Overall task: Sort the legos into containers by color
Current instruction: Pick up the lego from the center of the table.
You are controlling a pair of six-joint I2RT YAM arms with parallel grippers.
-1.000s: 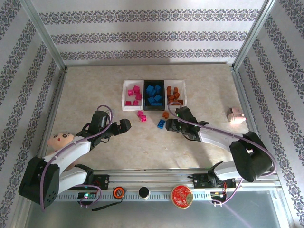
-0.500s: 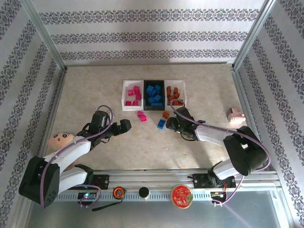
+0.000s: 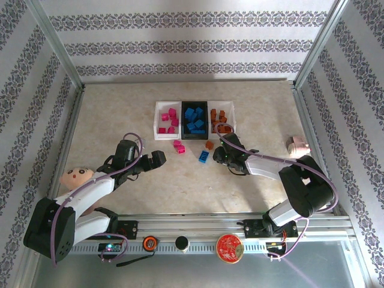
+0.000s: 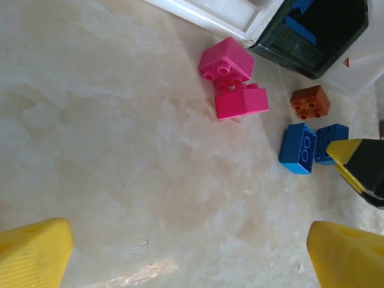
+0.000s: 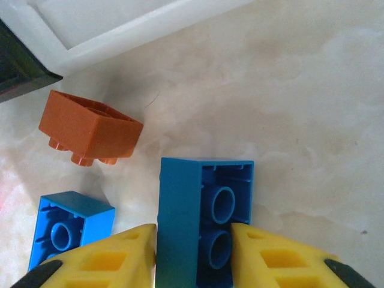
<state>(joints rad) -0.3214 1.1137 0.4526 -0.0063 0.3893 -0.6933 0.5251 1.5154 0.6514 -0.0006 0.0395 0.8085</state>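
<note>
Right gripper [image 5: 193,237] pinches a small blue plastic brick [image 5: 204,186] at its six-o'clock end only; it may twist loose. Left gripper [image 4: 192,252] gapes empty.

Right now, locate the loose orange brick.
Top view: the orange brick lies just in front of the black tray's right corner, beside the blue brick in the right hand.

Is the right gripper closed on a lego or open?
Right gripper shut on the blue lego: both yellow fingers press against its sides.
</note>
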